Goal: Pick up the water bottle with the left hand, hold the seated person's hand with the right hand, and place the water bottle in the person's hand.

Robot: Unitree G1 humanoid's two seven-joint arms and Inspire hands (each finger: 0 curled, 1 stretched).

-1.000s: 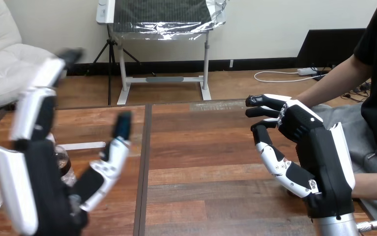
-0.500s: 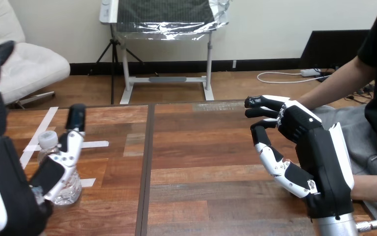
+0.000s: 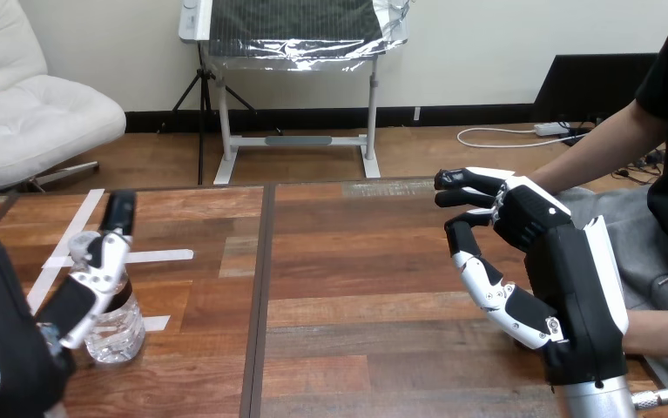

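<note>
A clear plastic water bottle [image 3: 119, 329] stands upright near the table's left front. My left hand [image 3: 3, 357] is raised at the view's left edge and is open. Its fingers point up, and its thumb [image 3: 97, 266] reaches across in front of the bottle's top and partly hides the cap. Whether the thumb touches the bottle I cannot tell. My right hand [image 3: 574, 279] hovers over the table's right side with relaxed, slightly bent fingers and nothing in them. The person's forearm [image 3: 665, 329] lies behind that hand at the right edge. Their hand is hidden.
The wooden table [image 3: 356, 261] has a dark seam [image 3: 260, 287] running front to back left of its middle. White tape strips [image 3: 151, 257] lie on the left part beside the bottle. The person sits at the right side.
My left hand has moved left and lower, with the thumb now across the bottle's top. The view has shifted a little. My right hand stays put.
</note>
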